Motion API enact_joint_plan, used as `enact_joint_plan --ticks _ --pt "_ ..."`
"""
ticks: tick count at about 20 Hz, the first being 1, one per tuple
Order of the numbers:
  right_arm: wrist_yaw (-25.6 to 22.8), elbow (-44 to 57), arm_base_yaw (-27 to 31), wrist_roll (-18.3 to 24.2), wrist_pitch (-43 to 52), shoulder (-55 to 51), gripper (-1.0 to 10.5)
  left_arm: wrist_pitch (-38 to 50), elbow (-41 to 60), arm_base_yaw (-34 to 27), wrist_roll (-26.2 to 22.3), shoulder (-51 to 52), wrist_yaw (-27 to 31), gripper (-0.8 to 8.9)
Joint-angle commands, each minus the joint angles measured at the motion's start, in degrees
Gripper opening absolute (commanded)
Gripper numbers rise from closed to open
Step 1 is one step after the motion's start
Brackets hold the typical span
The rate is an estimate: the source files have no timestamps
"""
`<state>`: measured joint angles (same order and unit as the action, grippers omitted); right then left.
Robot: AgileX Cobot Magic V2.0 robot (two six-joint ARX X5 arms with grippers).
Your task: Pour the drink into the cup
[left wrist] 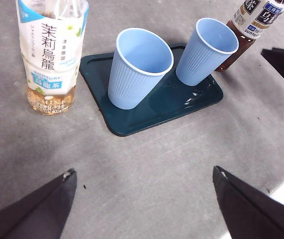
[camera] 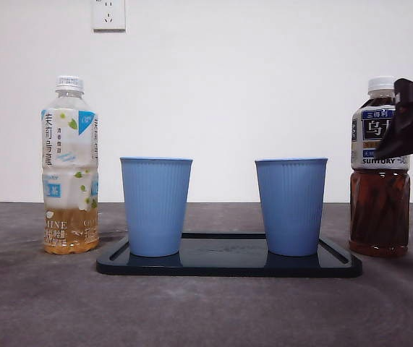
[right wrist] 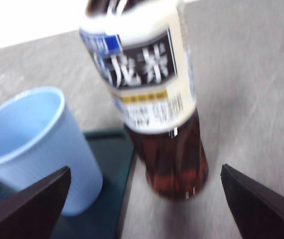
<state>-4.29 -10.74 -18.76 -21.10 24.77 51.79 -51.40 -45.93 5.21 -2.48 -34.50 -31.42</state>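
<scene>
The dark tea bottle [camera: 380, 181] stands capped on the table just beside the tray's [camera: 228, 266] end, nearest one blue cup [camera: 291, 206]; a second cup [camera: 155, 206] and a pale tea bottle [camera: 69, 166] sit further off. We judge this the approach step: our right gripper [right wrist: 142, 209] has its jaws spread wide w/ the bottle ahead of them, nothing gripped yet. Next we'd close on the body, then deal w/ the cap. Left gripper [left wrist: 142, 209] waits, jaws wide apart, holding nothing.

a wide gap is staying open between the two blue cups [camera: 155, 206] [camera: 291, 206]; the dark tea bottle [camera: 380, 188] is standing just beside the tray [camera: 228, 264], blocking that side.
</scene>
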Motion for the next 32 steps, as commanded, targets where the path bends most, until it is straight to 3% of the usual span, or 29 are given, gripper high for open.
enact_joint_plan --ticks 1,17,23,32 --pt "-0.3 0.6 -0.2 2.7 6.8 5.8 4.8 0.4 -1.3 0.5 -1.0 -0.3 -0.1 4.42" --pt "-1.8 -0.1 2.8 5.7 42.1 37.1 4.8 0.4 -1.3 0.9 -1.0 -0.3 -0.1 4.42" --pt "-1.9 -4.3 2.9 7.2 43.0 41.8 4.8 0.3 -1.3 0.9 -1.0 -0.3 -0.1 4.42" --pt "-2.0 -5.9 2.9 8.5 42.9 41.9 2.4 0.4 -1.3 0.9 -1.2 -0.3 -0.1 4.42"
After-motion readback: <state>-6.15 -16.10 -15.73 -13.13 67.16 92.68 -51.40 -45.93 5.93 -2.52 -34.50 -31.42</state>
